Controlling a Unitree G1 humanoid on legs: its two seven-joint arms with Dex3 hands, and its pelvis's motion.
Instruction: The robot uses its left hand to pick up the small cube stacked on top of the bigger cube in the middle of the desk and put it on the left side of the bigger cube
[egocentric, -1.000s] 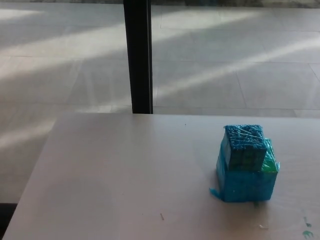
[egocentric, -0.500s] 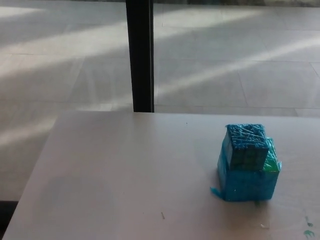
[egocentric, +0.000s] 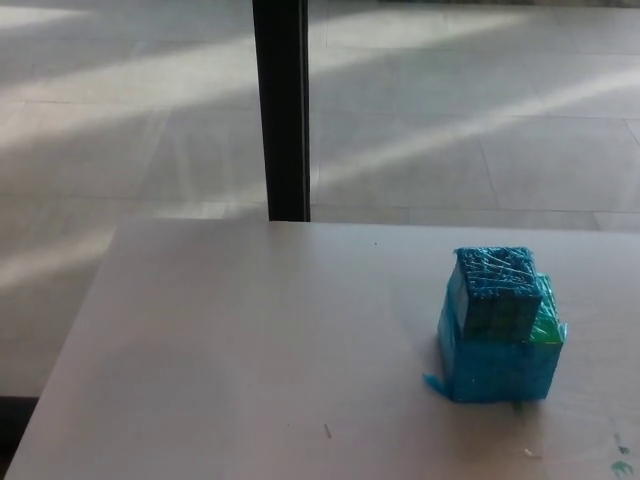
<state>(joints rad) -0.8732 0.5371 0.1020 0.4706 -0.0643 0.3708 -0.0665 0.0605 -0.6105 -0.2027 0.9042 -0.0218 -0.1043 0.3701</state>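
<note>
You are seeing the whole picture slide a little to the right and up the frame: the black post (egocentric: 282, 110) at upper centre, the table (egocentric: 250, 340) edge and the small cube (egocentric: 495, 290) on the bigger cube (egocentric: 497, 362) all shift together. That is the camera moving, not the things.

Head camera looks down across the desk (egocentric: 230, 340) (floor (egocentric: 450, 120) beyond).

No writing, label, brand or number can be read anywhere in the head view. The small cube (egocentric: 493, 290) and the bigger cube (egocentric: 497, 362) show only crinkled blue wrapping and, on top of the bigger one, some green, and the desk (egocentric: 250, 350) carries no legible mark
</note>
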